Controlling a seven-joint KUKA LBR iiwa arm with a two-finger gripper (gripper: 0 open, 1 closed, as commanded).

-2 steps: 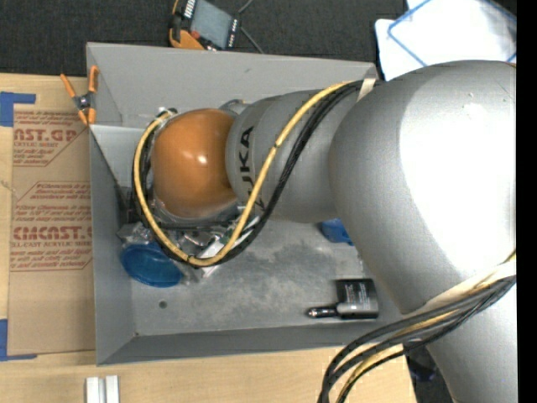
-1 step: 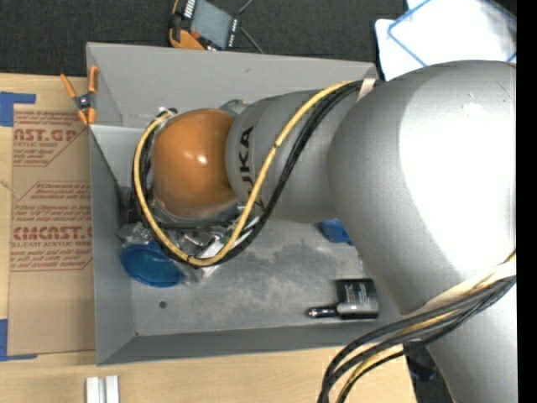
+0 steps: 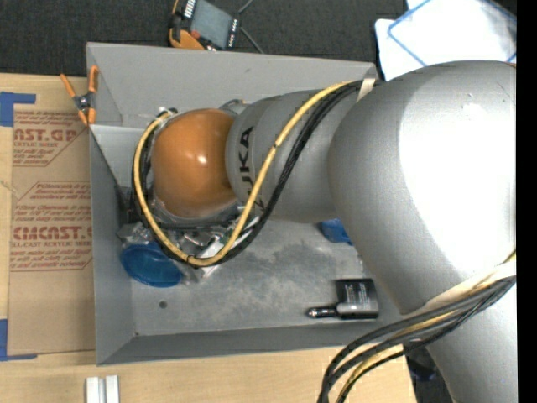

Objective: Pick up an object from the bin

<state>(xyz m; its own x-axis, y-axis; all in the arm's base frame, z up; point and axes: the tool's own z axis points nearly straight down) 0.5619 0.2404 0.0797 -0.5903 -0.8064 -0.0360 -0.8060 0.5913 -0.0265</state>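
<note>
Bare bin floor [image 3: 252, 288] lies open between the blue disc [image 3: 149, 266] and black plug [image 3: 354, 299].

Grey KUKA-lettered arm [image 3: 403, 166], orange wrist dome [image 3: 191, 159], yellow cable [image 3: 270, 162].

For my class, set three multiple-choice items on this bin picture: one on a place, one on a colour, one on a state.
1. Where in the bin does the black plug adapter lie?
A) lower right of the view
B) upper left corner
C) on the rim

2. What colour is the round disc beside the arm's wrist?
A) red
B) blue
C) green

3. How does the black plug adapter rest?
A) standing on end
B) hanging from the arm
C) lying flat on the floor

Key:
1 A, it lies near the bin's lower right wall.
2 B, the disc is plainly blue.
3 C, its long side rests on the grey floor.
</note>
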